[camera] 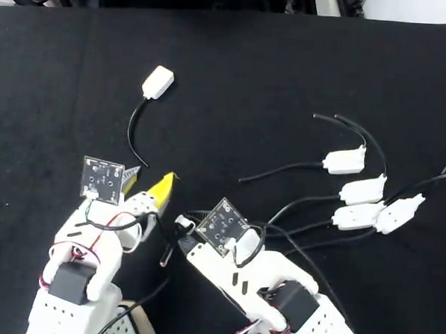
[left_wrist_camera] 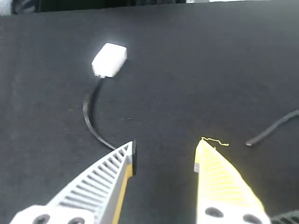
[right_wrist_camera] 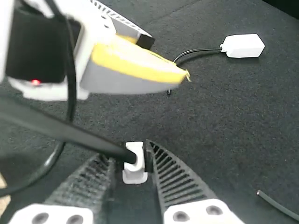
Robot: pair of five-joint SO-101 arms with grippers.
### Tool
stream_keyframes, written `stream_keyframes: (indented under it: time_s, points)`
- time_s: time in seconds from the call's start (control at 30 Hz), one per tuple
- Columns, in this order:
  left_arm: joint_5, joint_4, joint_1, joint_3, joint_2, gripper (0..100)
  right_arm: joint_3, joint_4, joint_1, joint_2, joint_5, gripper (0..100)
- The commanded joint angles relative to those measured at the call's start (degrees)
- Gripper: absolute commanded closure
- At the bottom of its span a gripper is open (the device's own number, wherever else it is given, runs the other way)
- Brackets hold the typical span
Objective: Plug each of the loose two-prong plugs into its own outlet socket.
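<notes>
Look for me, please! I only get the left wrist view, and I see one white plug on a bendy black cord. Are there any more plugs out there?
Observer: Yes. The high view shows four white connectors grouped toward its right edge.
Operator: Wow! What is the other arm doing?
Observer: The right end effector is shut on a small white plug.
Operator: Is that one far from my arm?
Observer: No. In the high view the held plug sits right beside your left end effector.
</notes>
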Motion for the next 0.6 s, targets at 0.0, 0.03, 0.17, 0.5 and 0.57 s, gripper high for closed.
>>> stream_keyframes:
  time_s: [0.0, 0.03, 0.17, 0.5, 0.57]
  points:
    - [1.2, 0.4, 5.1, -2.0, -0.4, 78, -3.6, -0.2, -0.5, -7.1, 0.2, 98.7]
    - [1.2, 0.4, 6.7, -1.7, -0.4, 78, -3.6, -0.2, -0.5, -7.1, 0.2, 98.7]
    - [1.2, 0.5, 12.5, -1.5, -0.4, 78, -3.3, -0.2, -0.5, -7.1, 0.2, 98.7]
    - [1.1, 3.5, 16.7, -2.6, -0.4, 78, -3.2, 0.3, -0.3, -7.1, 0.2, 98.7]
    - [1.1, 5.0, 12.4, -5.2, -0.4, 78, -3.3, 1.6, -0.2, -7.1, 0.2, 98.7]
